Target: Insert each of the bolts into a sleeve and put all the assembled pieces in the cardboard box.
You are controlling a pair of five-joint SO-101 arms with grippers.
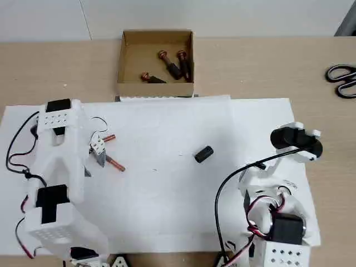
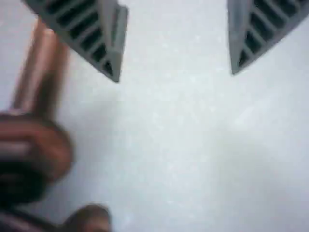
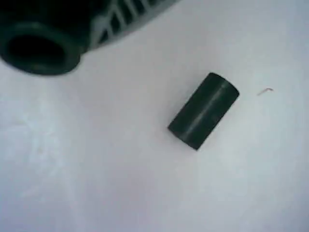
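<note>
Two copper bolts lie on the white paper by the left arm: one (image 1: 109, 137) just behind my left gripper (image 1: 97, 151), the other (image 1: 115, 163) just to its right. In the left wrist view the left gripper (image 2: 175, 70) is open low over bare paper, and a bolt (image 2: 41, 67) lies outside one fingertip (image 2: 104, 43). A loose black sleeve (image 1: 203, 154) (image 3: 203, 111) lies mid-table. My right gripper (image 1: 289, 139) is shut on another black sleeve (image 3: 36, 48), raised at the right. The cardboard box (image 1: 127, 61) at the back holds three assembled pieces (image 1: 172, 62).
White paper (image 1: 167, 206) covers most of the table. Black scissors (image 1: 342, 79) lie at the far right on the bare wood. Cables trail from both arm bases along the near edge.
</note>
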